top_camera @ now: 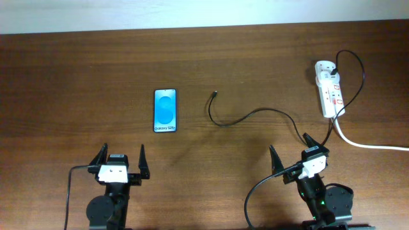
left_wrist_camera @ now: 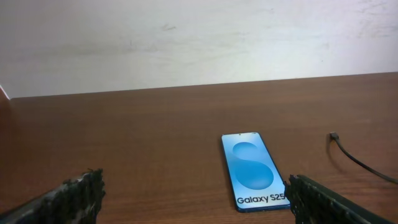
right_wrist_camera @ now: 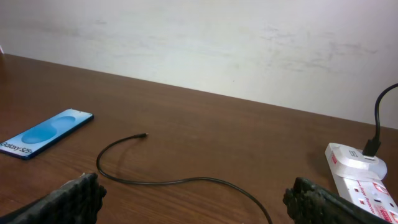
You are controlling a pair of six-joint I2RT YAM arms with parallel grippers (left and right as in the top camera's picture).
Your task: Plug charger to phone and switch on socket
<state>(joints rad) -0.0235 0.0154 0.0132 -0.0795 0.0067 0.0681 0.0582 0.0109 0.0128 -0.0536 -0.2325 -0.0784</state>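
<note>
left hand [top_camera: 123, 150]: wide open and empty; low in the left of the overhead frame, just below the phone
right hand [top_camera: 289, 143]: wide open and empty; low in the right of the frame, beside where the cable passes
phone [top_camera: 165, 110]: flat on the tabletop [top_camera: 77, 76], screen up, left of centre; its lettered end faces the bottom of the frame
charger [top_camera: 255, 112]: loops across the middle of the frame; its connector tip [top_camera: 216, 95] lies free to the right of the phone, apart from it; the other end runs up to the socket
socket [top_camera: 330, 89]: upper right; plug seated at its top end; white cord [top_camera: 370, 145] leaves toward the right edge; i cannot tell how the switches stand
step in hand: both hands still, not yet reaching for the tip; nothing is plugged yet
doing it well: i'd bring the right hand down onto the cable close behind the tip, so the connector stays stiff and aimed; i'd steady the phone's long edges with the left hand before pushing, as i expect it to slide; i take the port to be at the lettered end, though it is too small to see
</note>
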